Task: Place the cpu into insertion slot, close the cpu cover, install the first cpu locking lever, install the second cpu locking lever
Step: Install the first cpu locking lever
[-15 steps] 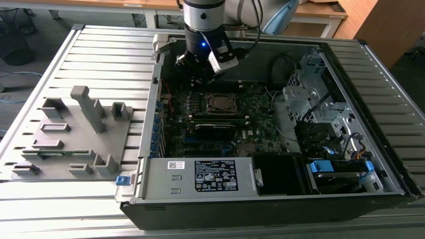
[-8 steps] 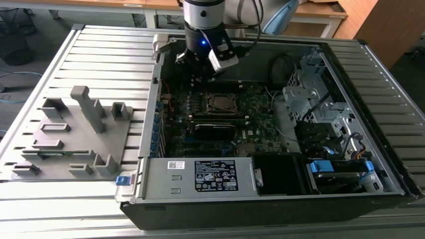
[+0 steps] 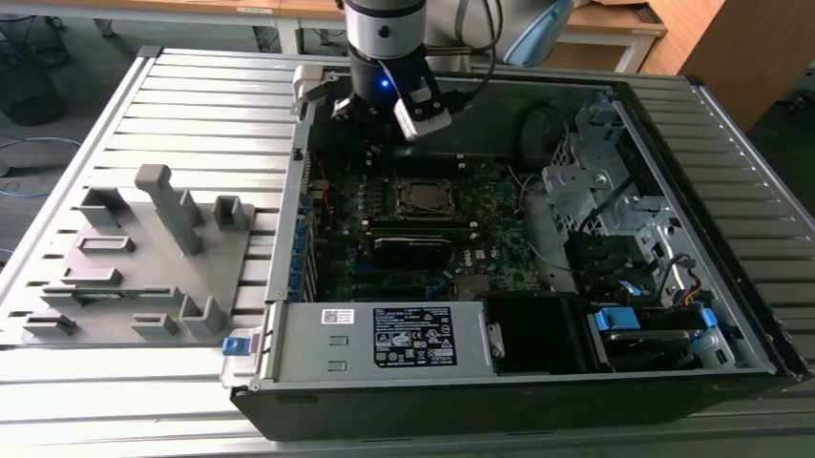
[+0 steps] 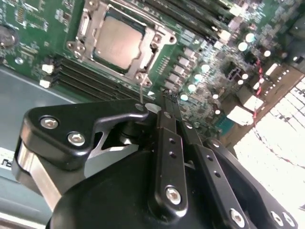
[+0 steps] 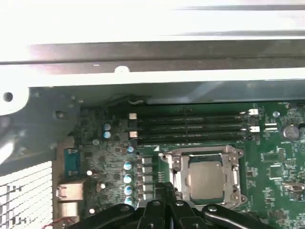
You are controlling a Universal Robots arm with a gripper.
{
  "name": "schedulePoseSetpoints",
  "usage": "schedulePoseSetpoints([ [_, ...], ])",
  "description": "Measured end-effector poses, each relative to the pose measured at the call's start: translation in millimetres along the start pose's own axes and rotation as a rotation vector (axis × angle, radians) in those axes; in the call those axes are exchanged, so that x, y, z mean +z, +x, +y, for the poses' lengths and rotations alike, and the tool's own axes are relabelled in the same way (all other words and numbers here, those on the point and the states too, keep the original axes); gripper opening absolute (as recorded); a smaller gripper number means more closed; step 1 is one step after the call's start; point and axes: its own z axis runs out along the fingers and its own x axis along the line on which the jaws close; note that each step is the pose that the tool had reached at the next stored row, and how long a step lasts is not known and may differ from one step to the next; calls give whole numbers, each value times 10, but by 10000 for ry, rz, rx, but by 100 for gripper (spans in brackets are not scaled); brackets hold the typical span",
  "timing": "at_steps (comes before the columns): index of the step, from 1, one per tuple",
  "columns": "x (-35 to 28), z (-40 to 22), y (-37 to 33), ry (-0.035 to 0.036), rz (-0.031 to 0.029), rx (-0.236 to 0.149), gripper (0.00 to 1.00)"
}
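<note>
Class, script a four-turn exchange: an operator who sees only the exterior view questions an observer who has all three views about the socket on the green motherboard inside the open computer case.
Operator: From the exterior view I cannot judge the small square black insertion slot. Is a chip in it?
Observer: Yes. In the first wrist view the flat square cpu with a dull grey metal top sits in it.
Operator: And the cover?
Observer: The thin silvery metal frame of the cpu cover lies flat around the chip's edges.
</note>
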Motion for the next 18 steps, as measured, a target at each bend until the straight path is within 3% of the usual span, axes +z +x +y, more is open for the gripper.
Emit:
schedulePoseSetpoints([
  [1,0,-2,22,-36,0,2,11],
  [2,2,-4,36,-135,4,7,11],
  [6,1,-12,63,-692,38,40,11],
  [7,1,-13,70,-769,43,45,11],
  [12,47,-19,90,-858,48,47,11],
  [13,50,-19,91,-961,54,53,11],
  [15,52,-19,91,-1248,70,70,11],
  [18,53,-19,91,-1404,80,78,11],
])
